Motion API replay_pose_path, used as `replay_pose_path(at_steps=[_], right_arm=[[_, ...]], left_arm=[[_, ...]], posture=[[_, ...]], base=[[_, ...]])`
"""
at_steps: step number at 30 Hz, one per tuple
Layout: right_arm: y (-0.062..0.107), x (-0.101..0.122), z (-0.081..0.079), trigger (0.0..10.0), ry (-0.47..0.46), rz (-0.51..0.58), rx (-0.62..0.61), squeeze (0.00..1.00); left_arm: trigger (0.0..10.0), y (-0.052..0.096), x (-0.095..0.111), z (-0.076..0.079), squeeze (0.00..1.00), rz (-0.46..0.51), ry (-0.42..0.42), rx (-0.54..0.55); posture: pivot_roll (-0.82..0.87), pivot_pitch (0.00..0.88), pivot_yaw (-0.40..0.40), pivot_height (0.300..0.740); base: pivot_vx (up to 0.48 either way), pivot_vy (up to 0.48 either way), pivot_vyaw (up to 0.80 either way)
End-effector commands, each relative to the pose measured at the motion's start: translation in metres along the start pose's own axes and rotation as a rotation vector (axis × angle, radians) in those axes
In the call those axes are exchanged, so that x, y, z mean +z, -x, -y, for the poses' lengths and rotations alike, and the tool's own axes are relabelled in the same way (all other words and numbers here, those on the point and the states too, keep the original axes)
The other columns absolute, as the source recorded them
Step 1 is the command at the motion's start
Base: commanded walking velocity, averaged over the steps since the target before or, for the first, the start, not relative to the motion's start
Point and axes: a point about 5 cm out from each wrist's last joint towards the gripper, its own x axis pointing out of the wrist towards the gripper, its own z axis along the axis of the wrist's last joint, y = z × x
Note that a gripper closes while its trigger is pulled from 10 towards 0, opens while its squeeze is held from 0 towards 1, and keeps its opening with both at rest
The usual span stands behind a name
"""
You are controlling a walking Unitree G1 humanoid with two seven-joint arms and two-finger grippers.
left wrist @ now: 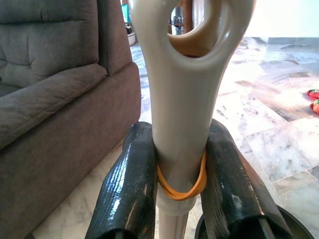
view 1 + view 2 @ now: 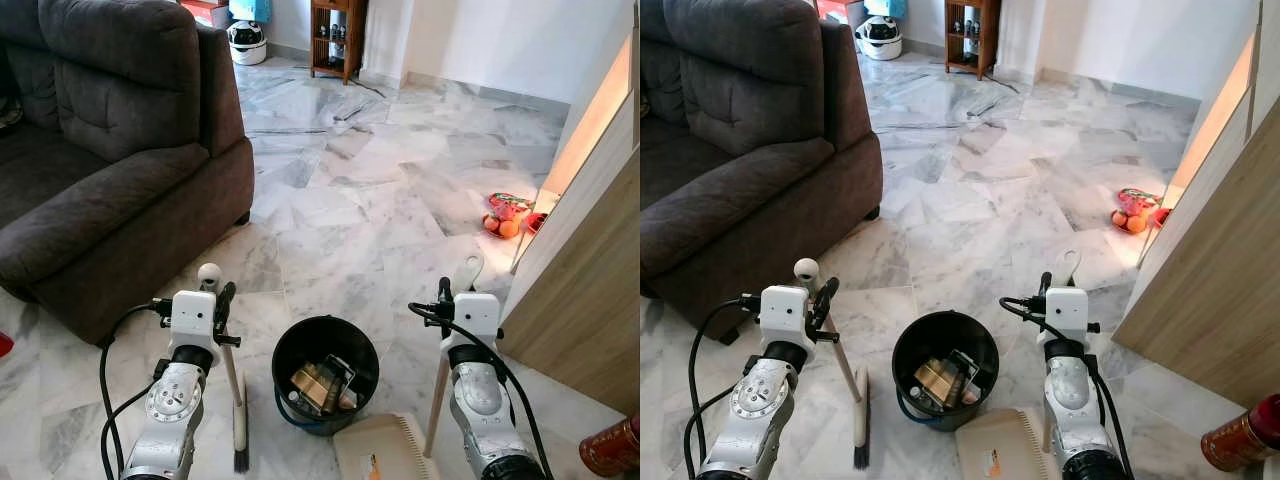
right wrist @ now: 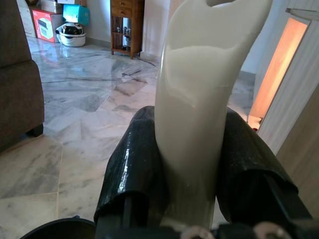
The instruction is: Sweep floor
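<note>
The left gripper clamps its black fingers on the cream plastic broom handle, bristles on the marble floor; the right gripper grips the cream dustpan handle, its pan beside the black bucket.

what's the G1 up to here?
It's standing on the marble floor beside the grey sofa, set up to sweep. The left gripper is shut on the broom handle, bristles resting on the floor. The right gripper is shut on the dustpan handle, with the beige dustpan at its feet. A black bucket holding trash sits between the arms.
</note>
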Motion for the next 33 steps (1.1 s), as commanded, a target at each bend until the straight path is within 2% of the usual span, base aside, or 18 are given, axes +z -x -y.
replay_pose_path(at_steps=[1,19,33], right_arm=[[-0.0055,0.0098,-0.0032,10.0,-0.025,0.05,0.003,0.0],[-0.0067,0.0101,-0.0052,10.0,-0.032,0.054,0.015,0.0],[-0.0064,0.0101,-0.0074,10.0,-0.037,0.054,0.025,0.0]], left_arm=[[10.0,-0.001,0.0065,-0.0004,0.0,0.027,0.001,-0.001],[10.0,-0.0003,0.0059,0.0013,0.0,0.027,0.004,-0.002],[10.0,-0.0008,0.0061,0.0006,0.0,0.024,0.003,-0.001]], posture=[[0.14,0.04,0.029,0.74],[0.14,0.026,0.027,0.74],[0.14,0.042,0.026,0.74]], base=[[0.0,0.0,0.0],[0.0,0.0,0.0],[-0.272,0.0,0.0]])
